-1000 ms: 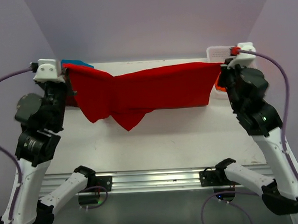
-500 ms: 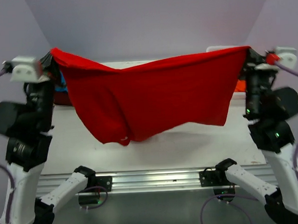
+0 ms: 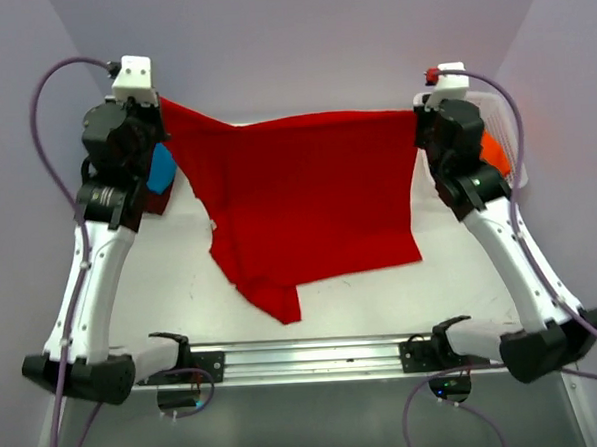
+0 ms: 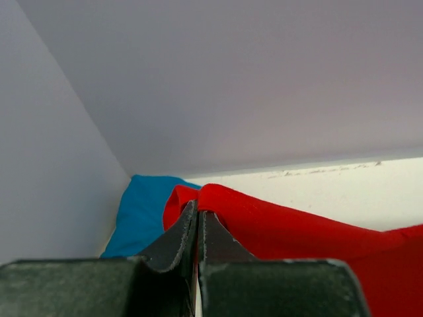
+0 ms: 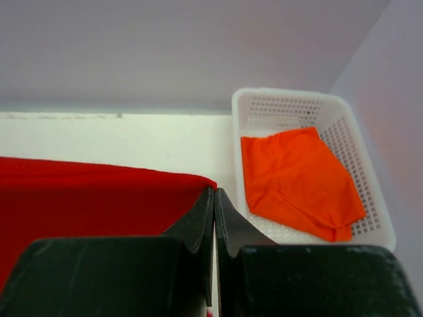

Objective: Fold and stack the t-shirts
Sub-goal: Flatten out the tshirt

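One red t-shirt (image 3: 307, 203), crosswise, left claw (image 4: 197, 207) to right claw (image 5: 214, 193) (sleeve perhaps lowest)

A: Your table (image 3: 461, 275) has a plain white top, and a metal rail (image 3: 305, 355) runs along its near edge.

B: In your back left corner a teal shirt (image 3: 162, 171) lies folded on top of a maroon one. The maroon one sticks out on the near side.

A: In your back right corner a white lattice basket (image 3: 508, 132) stands on the top, close to the right wall. An orange shirt (image 3: 491, 153) lies loosely folded inside it.

B: A red shirt (image 3: 307, 203) covers the middle of your table, its lowest corner down near the front edge. You can't tell how much of it rests on the top.
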{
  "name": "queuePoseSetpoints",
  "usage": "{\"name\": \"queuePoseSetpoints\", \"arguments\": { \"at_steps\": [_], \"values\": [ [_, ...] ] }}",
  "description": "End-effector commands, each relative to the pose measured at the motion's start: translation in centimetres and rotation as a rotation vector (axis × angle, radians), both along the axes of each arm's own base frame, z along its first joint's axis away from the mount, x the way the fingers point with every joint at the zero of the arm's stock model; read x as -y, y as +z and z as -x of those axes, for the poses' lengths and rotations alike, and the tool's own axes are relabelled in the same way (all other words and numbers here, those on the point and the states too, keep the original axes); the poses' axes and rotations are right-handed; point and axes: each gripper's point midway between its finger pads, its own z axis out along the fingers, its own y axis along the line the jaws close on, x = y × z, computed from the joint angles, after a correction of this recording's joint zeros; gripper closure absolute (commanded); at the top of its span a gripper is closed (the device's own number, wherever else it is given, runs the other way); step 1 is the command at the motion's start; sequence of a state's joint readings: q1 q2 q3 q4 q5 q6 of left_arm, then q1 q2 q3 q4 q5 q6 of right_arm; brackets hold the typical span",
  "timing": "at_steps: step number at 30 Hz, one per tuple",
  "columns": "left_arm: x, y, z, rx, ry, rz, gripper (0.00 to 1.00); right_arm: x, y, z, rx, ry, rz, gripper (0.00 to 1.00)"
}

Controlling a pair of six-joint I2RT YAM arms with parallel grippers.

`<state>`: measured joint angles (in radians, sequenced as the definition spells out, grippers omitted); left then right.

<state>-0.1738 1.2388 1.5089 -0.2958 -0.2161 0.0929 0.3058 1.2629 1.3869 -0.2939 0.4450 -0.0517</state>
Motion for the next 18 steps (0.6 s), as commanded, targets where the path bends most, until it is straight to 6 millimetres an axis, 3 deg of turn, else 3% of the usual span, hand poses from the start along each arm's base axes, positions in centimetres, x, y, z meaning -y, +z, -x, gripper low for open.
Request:
{"name": "queuePoseSetpoints", "arguments": {
  "at_steps": [1, 2, 3, 5, 6, 8, 9, 13, 15, 17, 18],
  "values": [
    [-0.6, 11.7, 10.5, 0.351, -0.059, 0.079, 1.00, 0.8, 10.6, 7.3, 0.309, 0.080, -0.134, 1.00],
    [-0.4, 11.9, 12.1, 0.357, -0.081, 0.088, 1.00, 0.6, 11.3, 8.7, 0.328, 0.117, -0.146, 1.00],
    [-0.8, 13.3, 15.4, 0.414, -0.095, 0.101, 1.00, 1.1, 12.8, 11.6, 0.378, 0.140, -0.161, 1.00],
    [-0.5, 13.5, 18.5, 0.443, -0.144, 0.113, 1.00, 1.1, 13.8, 14.3, 0.420, 0.189, -0.171, 1.00],
    [-1.0, 14.4, 21.9, 0.502, -0.159, 0.121, 1.00, 1.1, 15.0, 17.4, 0.475, 0.242, -0.210, 1.00],
    [-0.9, 14.7, 25.1, 0.541, -0.202, 0.122, 1.00, 1.3, 16.0, 20.3, 0.524, 0.281, -0.218, 1.00],
    [-1.2, 15.3, 27.8, 0.592, -0.216, 0.125, 1.00, 1.8, 16.7, 22.8, 0.564, 0.302, -0.225, 1.00],
    [-0.9, 17.7, 34.0, 0.702, -0.296, 0.122, 1.00, 3.8, 18.9, 27.4, 0.654, 0.272, -0.229, 1.00],
    [-0.4, 18.1, 33.8, 0.696, -0.319, 0.143, 1.00, 4.4, 19.8, 28.0, 0.659, 0.250, -0.224, 1.00],
    [-0.8, 18.2, 32.3, 0.674, -0.284, 0.156, 1.00, 5.2, 19.2, 25.6, 0.600, 0.155, -0.233, 1.00],
    [-0.7, 17.8, 30.0, 0.628, -0.262, 0.160, 1.00, 5.4, 18.8, 24.8, 0.559, 0.127, -0.231, 1.00]
  ]
}}
